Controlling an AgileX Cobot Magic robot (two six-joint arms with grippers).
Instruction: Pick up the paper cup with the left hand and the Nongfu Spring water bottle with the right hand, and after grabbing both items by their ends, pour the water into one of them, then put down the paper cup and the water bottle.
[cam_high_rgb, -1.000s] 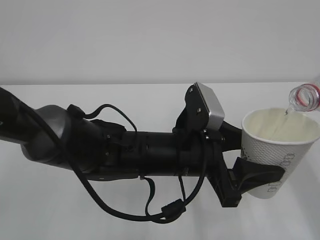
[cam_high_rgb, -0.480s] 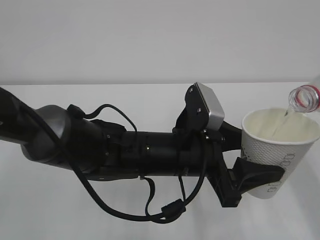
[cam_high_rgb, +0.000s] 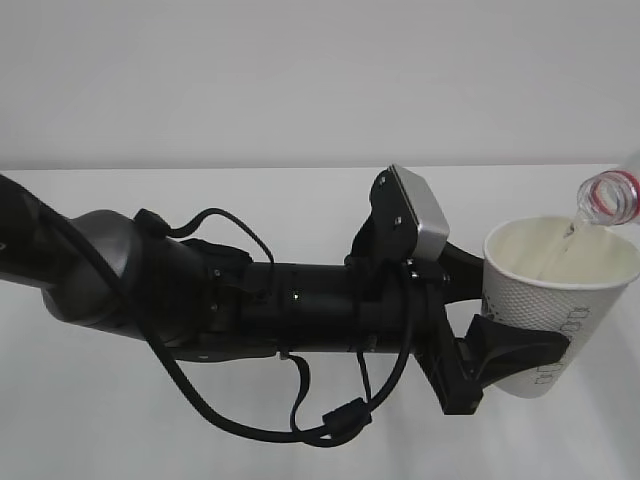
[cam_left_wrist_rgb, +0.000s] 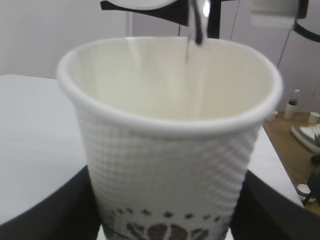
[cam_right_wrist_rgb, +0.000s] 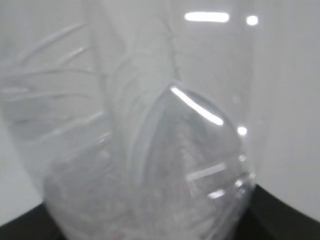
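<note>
My left gripper (cam_high_rgb: 530, 345) is shut on the lower part of the white dotted paper cup (cam_high_rgb: 550, 300), holding it upright above the table at the right. In the left wrist view the cup (cam_left_wrist_rgb: 165, 150) fills the frame, with a black finger (cam_left_wrist_rgb: 65, 210) on each side. The clear Nongfu Spring water bottle's mouth with its red neck ring (cam_high_rgb: 610, 195) tilts down over the cup's far rim. A thin stream of water (cam_left_wrist_rgb: 192, 35) runs into the cup. In the right wrist view the bottle (cam_right_wrist_rgb: 150, 150) fills the frame, blurred, and my right gripper (cam_right_wrist_rgb: 155, 231) is shut on it.
The white table (cam_high_rgb: 300, 200) runs under both arms, with a plain pale wall behind. My left arm (cam_high_rgb: 250, 310) with its grey wrist camera (cam_high_rgb: 420, 215) and loose black cables (cam_high_rgb: 300, 420) lies across the middle of the exterior view. The right arm is outside that view.
Hardly anything: the bottle's neck has shifted down very slightly, and the water still runs into the cup. The left arm and cup have stayed put.
</note>
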